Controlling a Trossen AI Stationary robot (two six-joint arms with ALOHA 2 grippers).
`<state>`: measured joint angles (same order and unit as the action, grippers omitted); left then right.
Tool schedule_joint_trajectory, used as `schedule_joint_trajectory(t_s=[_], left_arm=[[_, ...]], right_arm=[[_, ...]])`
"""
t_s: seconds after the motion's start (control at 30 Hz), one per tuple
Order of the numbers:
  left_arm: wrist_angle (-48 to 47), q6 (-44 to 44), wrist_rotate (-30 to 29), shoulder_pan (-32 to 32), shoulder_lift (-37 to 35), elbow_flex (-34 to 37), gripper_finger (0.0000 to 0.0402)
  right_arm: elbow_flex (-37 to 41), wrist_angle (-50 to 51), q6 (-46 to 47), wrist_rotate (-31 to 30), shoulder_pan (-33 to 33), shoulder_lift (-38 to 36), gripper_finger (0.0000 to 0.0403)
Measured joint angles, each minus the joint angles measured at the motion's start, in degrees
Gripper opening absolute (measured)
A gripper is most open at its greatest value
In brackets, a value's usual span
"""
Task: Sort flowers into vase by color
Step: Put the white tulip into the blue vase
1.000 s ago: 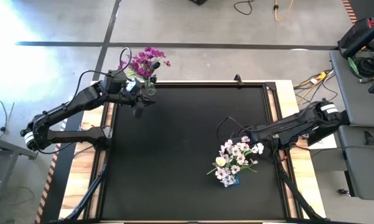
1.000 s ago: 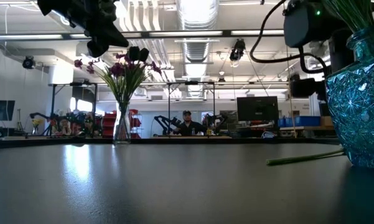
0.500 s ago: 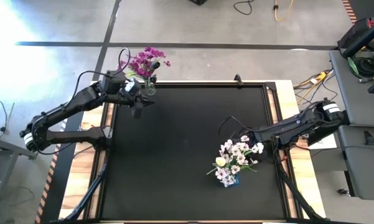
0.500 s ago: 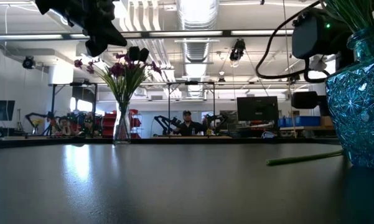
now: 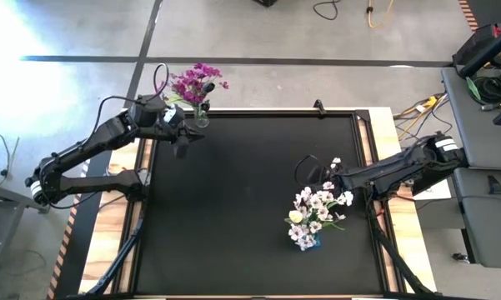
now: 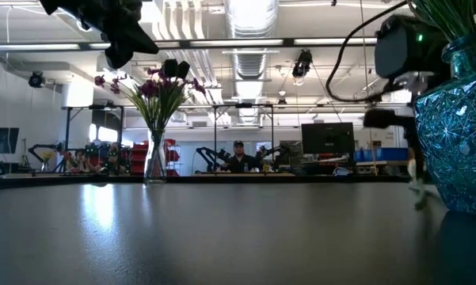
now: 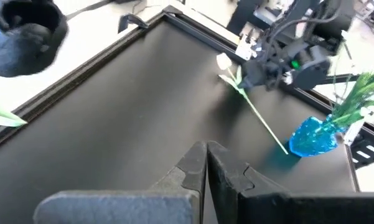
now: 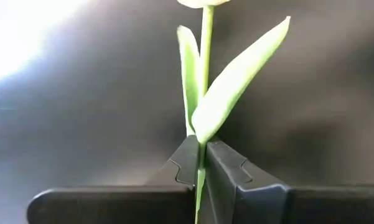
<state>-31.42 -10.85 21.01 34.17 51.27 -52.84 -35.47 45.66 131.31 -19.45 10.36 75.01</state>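
Observation:
A cream-white tulip [image 7: 224, 61] with a long green stem [image 7: 261, 121] is in my right gripper [image 5: 330, 176], which is shut on it just far of the blue vase [image 7: 311, 138]. That vase holds white flowers [image 5: 318, 207]. The stem slants down to an end beside the vase. At the table's far left corner a clear vase [image 6: 154, 162] holds magenta flowers [image 5: 195, 82]. My left gripper [image 7: 206, 157] hangs shut with nothing in it, above the table beside that vase. My right gripper pinches the tulip's stem [image 8: 201, 163] between its two fingers, just below where the two leaves [image 8: 227, 87] branch off. The fingers come steeply from above and lie across the stem. Whether the stem's lower end [image 7: 284, 148] touches the table, I cannot tell.
The black mat [image 5: 242, 208] lies bare between the two vases. A raised frame [image 5: 275, 111] runs along its far edge. A person [image 6: 239, 158] sits in the room beyond the table, with more robot arms and monitors there.
My right gripper has sunk a little, tipped more steeply downward and shut on the tulip's stem. The stem, which lay flat on the table left of the blue vase in the low view, has come off that spot and drawn in toward the vase.

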Motion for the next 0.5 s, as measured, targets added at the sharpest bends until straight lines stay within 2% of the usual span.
schedule_joint_trajectory(t_s=[0.17,0.3,0.43,0.5], left_arm=[[0.05,-0.2,-1.23,0.0,-1.34,0.0,0.0],[0.09,-0.16,-2.89,0.0,-2.21,0.0,0.0],[0.09,-0.17,-4.53,0.0,-3.08,0.0,0.0],[0.11,-0.16,-4.98,0.0,-3.45,0.0,0.0]], right_arm=[[-3.26,7.37,-2.53,-10.02,0.09,-5.1,0.0013],[-7.21,12.76,-9.81,-19.8,0.06,-10.02,0.0013],[-12.23,14.15,-25.71,-29.56,0.1,-15.45,0.0013],[-15.51,14.23,-36.85,-31.66,0.1,-18.06,0.0013]])
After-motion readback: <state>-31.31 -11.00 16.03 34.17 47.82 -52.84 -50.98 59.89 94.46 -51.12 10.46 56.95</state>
